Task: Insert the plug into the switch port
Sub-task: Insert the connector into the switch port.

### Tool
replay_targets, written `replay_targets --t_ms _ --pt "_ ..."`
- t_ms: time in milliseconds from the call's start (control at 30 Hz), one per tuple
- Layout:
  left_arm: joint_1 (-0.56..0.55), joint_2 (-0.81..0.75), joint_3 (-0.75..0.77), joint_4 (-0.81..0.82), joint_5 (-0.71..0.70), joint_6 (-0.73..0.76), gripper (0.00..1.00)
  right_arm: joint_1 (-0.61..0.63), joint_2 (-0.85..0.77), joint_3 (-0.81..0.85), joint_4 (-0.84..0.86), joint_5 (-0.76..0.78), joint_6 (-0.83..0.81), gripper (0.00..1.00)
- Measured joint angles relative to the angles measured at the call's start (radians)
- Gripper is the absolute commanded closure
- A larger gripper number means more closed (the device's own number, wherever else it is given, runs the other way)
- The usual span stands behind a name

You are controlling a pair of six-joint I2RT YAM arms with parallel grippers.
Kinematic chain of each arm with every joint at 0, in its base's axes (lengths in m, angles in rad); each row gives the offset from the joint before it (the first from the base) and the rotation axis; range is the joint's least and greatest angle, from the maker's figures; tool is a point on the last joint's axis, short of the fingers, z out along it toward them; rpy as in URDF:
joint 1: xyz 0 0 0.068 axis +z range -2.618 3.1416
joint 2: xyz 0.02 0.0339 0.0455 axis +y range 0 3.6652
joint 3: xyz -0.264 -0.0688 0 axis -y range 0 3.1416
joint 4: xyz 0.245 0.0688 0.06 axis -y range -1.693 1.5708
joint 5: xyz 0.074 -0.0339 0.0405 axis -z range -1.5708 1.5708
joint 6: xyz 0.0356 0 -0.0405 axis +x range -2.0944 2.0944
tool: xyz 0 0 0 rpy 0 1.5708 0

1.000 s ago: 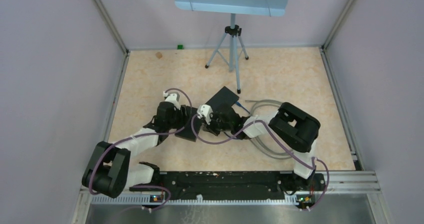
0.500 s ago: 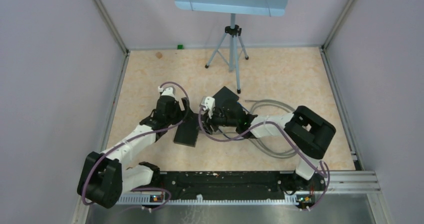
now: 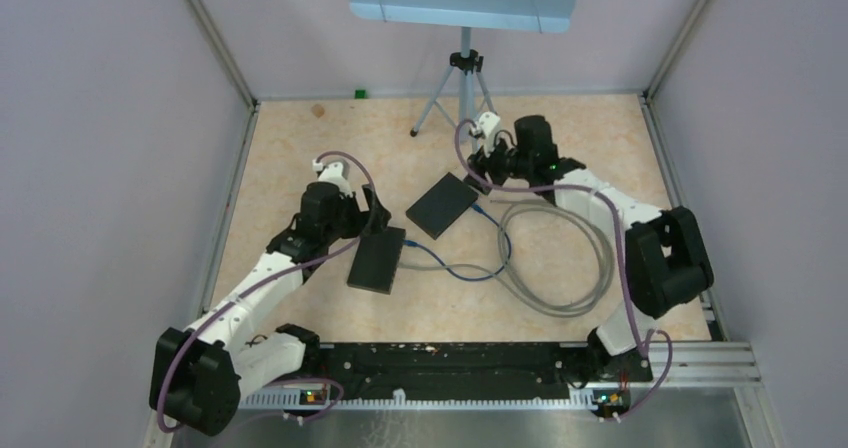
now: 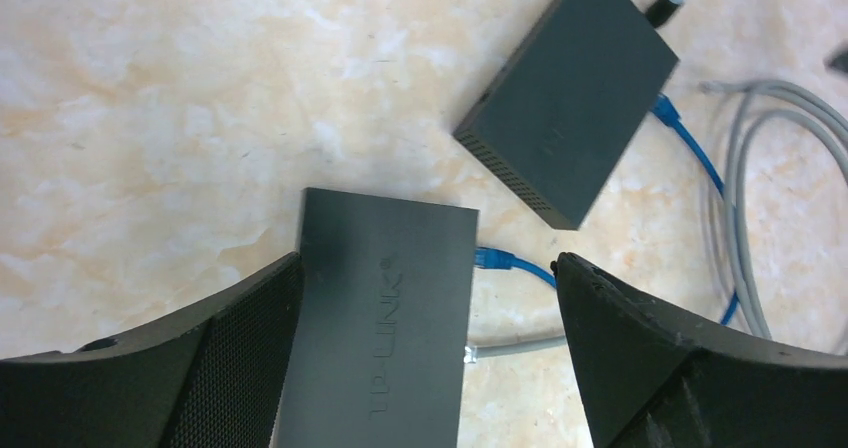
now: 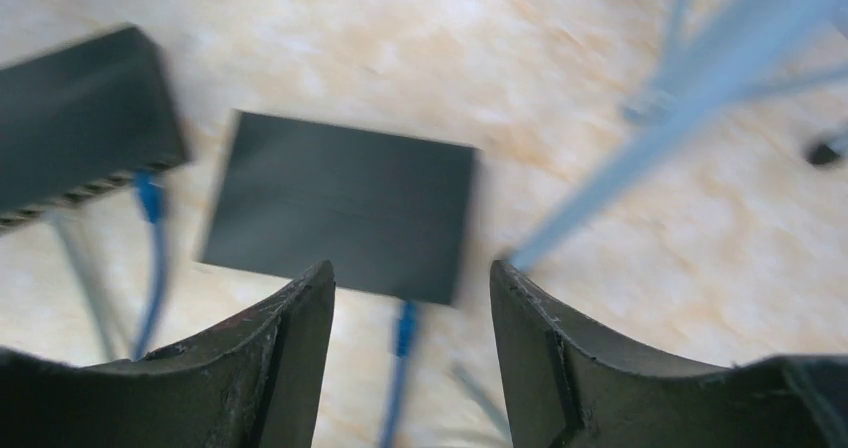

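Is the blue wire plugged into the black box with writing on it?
It looks plugged in. The blue plug sits tight against the side of the lettered switch, with its tip hidden inside.

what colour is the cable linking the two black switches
Blue. The cable shows best in the top external view.

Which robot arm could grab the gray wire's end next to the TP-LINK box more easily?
Left, most likely. The left gripper hangs open over the TP-LINK switch, and the gray cable end lies right beside that switch. The right gripper, also open, is farther back, by the other switch.
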Motion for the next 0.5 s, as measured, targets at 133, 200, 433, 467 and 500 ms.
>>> replay_targets --t_ms 133,200,433,467,500 --pt "0.000 -0.001 0.013 -0.001 0.089 0.044 0.01 -0.153 0.109 0.122 -0.152 -0.046 -0.131 0.43" --pt "0.000 0.001 0.022 -0.001 0.130 0.069 0.01 -0.192 0.172 0.161 -0.218 -0.053 -0.197 0.43" --pt "0.000 0.002 0.039 -0.002 0.211 0.107 0.02 -0.196 0.319 0.192 -0.407 -0.100 -0.402 0.44" --pt "0.000 0.001 0.039 -0.002 0.217 0.108 0.02 -0.195 0.330 0.201 -0.421 -0.101 -0.416 0.45" --pt "0.000 0.000 0.039 -0.002 0.221 0.108 0.02 -0.195 0.343 0.214 -0.438 -0.102 -0.431 0.46"
